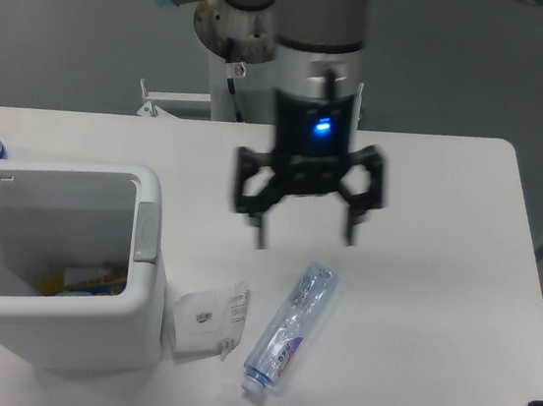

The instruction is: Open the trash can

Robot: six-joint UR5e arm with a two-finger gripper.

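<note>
I see a white table (pixel 420 281) against a grey wall, with a flattened bottle (pixel 288 329) and a crumpled packet (pixel 206 320) lying on it, the bin (pixel 56 266) at front left with its lid swung up, and my gripper (pixel 305 235) spread empty, hovering well right of it.

The trash can (pixel 68 327) looks like smooth white plastic, slightly glossy. The table (pixel 440 283) has a matt white top. The bottle (pixel 288 329) is clear, shiny plastic. The gripper (pixel 306 229) is black and matt.
</note>
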